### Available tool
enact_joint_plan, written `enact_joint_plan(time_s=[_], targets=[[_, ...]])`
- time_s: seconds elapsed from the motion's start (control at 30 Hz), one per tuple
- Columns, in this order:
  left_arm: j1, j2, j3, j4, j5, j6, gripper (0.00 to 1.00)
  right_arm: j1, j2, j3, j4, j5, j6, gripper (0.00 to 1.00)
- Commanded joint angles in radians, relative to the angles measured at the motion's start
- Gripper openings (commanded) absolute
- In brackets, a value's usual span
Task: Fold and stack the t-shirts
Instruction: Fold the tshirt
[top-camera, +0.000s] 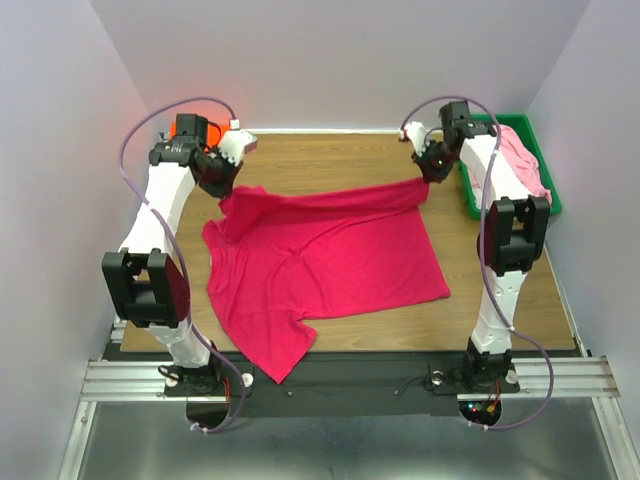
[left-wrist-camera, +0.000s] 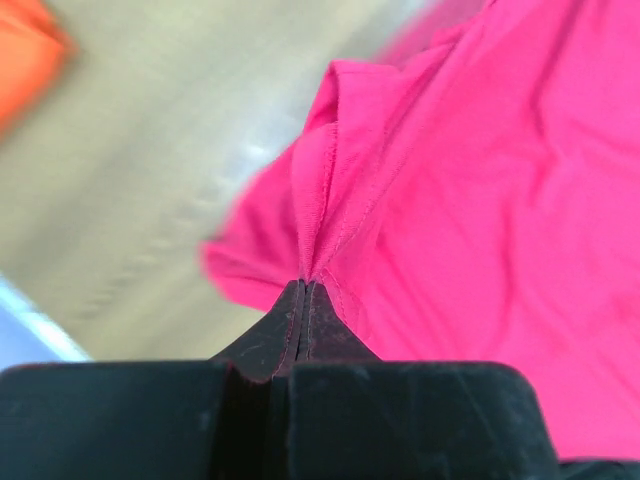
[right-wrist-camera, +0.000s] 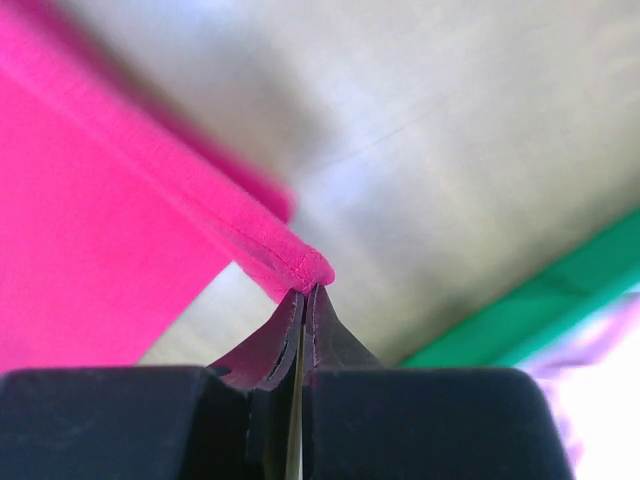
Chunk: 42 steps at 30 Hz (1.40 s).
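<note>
A crimson-magenta t-shirt (top-camera: 320, 260) lies spread across the middle of the wooden table, one sleeve hanging over the near edge. My left gripper (top-camera: 226, 190) is shut on its far left corner, where the cloth (left-wrist-camera: 330, 190) bunches at the fingertips. My right gripper (top-camera: 424, 178) is shut on the hemmed far right corner (right-wrist-camera: 295, 260), lifted slightly off the wood. The shirt's far edge is stretched between both grippers. An orange t-shirt (top-camera: 208, 130) shows behind the left wrist and blurred at top left (left-wrist-camera: 25, 60). A pale pink t-shirt (top-camera: 520, 160) lies in the tray.
A green plastic tray (top-camera: 552, 200) stands at the far right of the table, its rim (right-wrist-camera: 530, 300) close to my right gripper. Bare wood (top-camera: 330, 160) stretches behind the shirt. White walls close in on three sides.
</note>
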Motion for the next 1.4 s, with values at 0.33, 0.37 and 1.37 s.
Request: enact_joint_plan(time_s=[0.33,0.37,1.37], targets=[[0.041,0.343,0.333,0.437,-0.107,0.044,0.00,-0.007,0.253,0.289,0.279,0.103,0.240,0.01],[0.041,0.366,0.351,0.458,-0.101,0.044,0.00,-0.009,0.280,0.300,0.293,0.112,0.248,0.01],[0.092,0.247,0.168,0.469,-0.023,-0.014,0.63,-0.009,-0.024,-0.060,0.212,0.067,0.320,0.63]])
